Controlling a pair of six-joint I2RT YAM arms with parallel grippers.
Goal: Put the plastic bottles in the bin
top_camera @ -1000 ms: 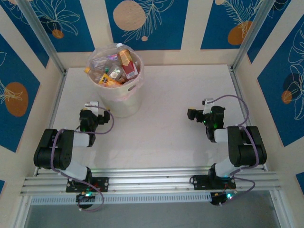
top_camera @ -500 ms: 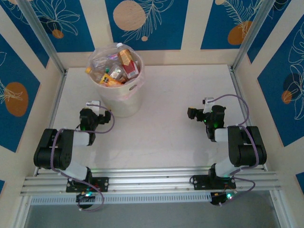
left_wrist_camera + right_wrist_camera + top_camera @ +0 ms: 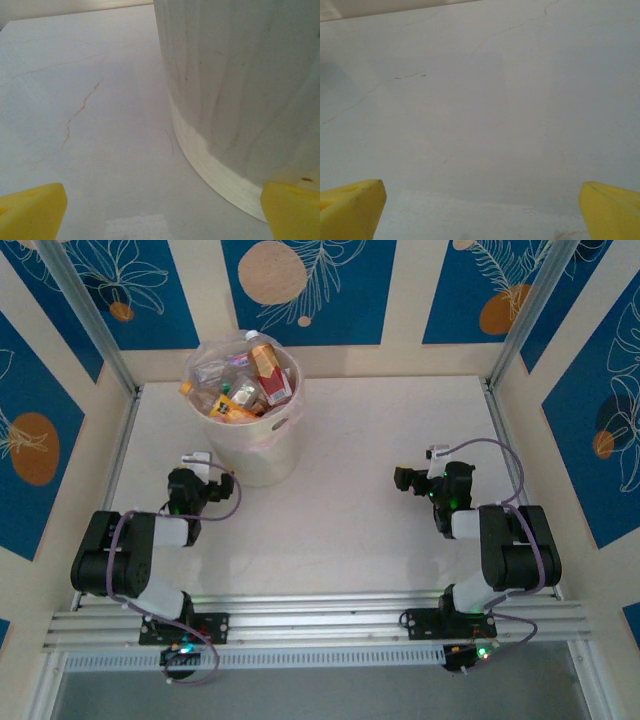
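Top external view: the bin stands at eleven o'clock on the table, the plastic bottles heaped inside. Left gripper sits just beside its base, yellow fingers spread. Right gripper, at three o'clock, is spread too, holding nothing.

Overhead view is reading evenly and softly lit, slightly soft in focus, with only faint shadows lying on the pale matte white table beside the tall cream-white plastic bucket and under the arms, and the crinkled translucent pinkish bag liner is catching small highlights. Left wrist view is showing the bucket wall blurred at close range, shading darker toward the right. Both wrist views are looking washed out and low in contrast, with the yellow fingertips going soft at the bottom corners.
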